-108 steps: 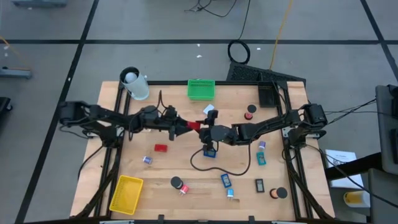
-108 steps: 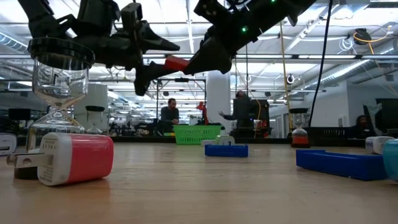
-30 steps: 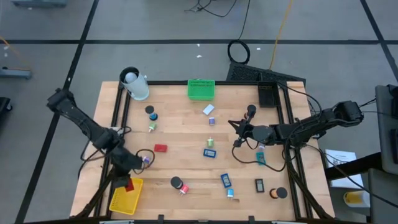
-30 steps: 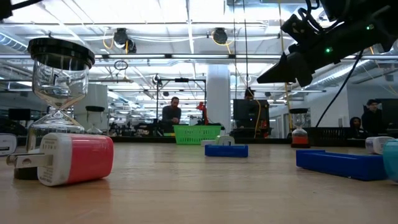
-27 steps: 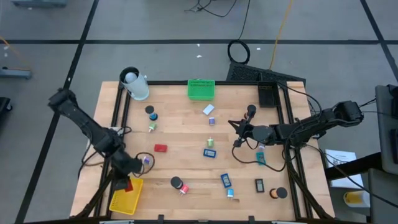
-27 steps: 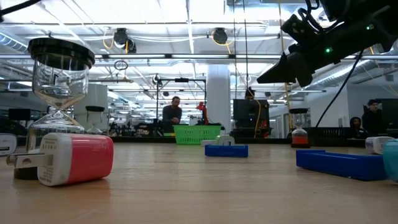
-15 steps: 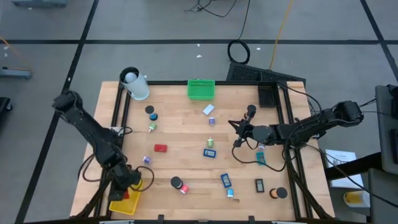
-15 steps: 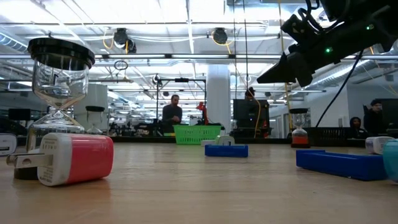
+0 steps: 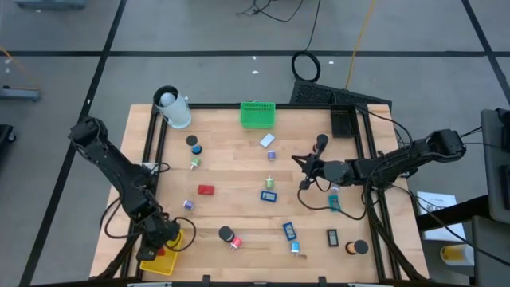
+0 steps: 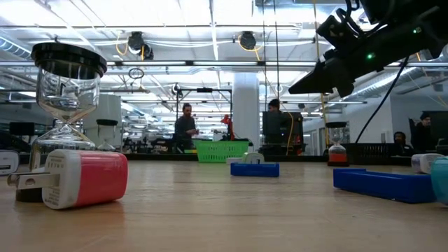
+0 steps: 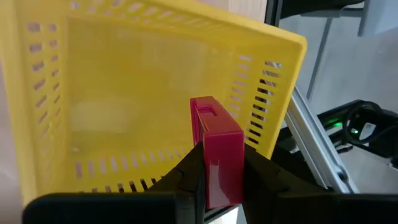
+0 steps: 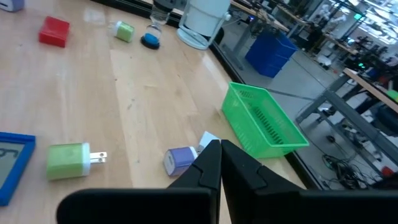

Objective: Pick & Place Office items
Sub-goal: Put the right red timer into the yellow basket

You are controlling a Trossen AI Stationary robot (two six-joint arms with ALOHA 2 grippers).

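Pinching a red block (image 11: 214, 152) between its fingers, the left gripper (image 9: 158, 243) hangs over the yellow mesh basket (image 11: 124, 93), so releasing it inside looks next, while the right gripper (image 9: 304, 169), pressed together, waits well away.

— Any text, labels, numbers to read anywhere?
— None legible. Faint marks only on the blue flat piece (image 12: 9, 163) near the bench's middle, too blurred to make out.
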